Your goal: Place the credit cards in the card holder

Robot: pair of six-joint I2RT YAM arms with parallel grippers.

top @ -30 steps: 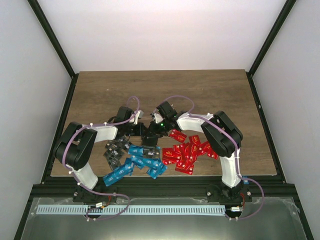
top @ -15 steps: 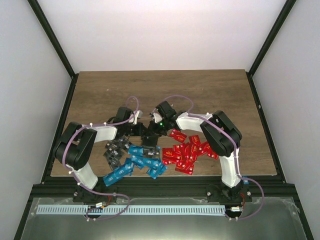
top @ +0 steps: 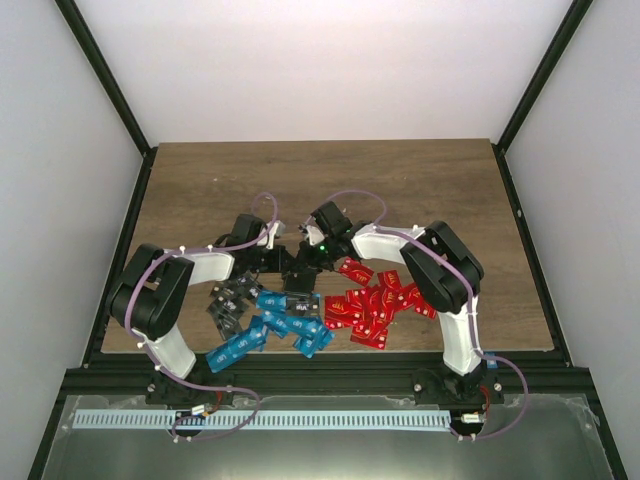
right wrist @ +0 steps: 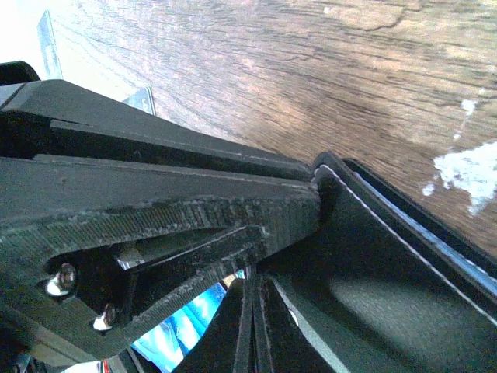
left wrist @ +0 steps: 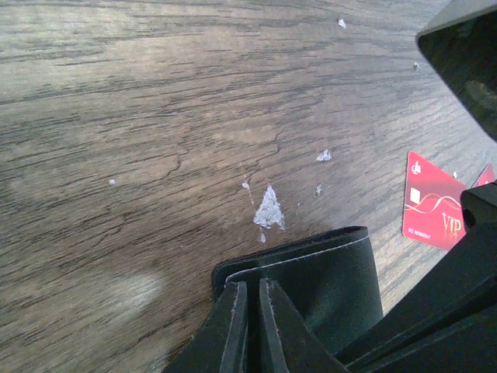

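The black card holder lies on the wooden table between the two grippers. In the left wrist view my left gripper is shut on the corner of the card holder's upper flap. My right gripper is shut, its tips against the card holder's inner face, and I see nothing between its fingers. The left gripper's finger crosses the right wrist view. In the top view the left gripper and right gripper meet tip to tip. The credit cards lie in heaps of red, blue and dark grey.
One red card lies just beyond the holder on the right. White flecks mark the wood behind the holder. Blue cards show under the right gripper. Black frame rails border the table.
The right gripper's jaws have closed fully. Neither arm nor the card holder has visibly moved.
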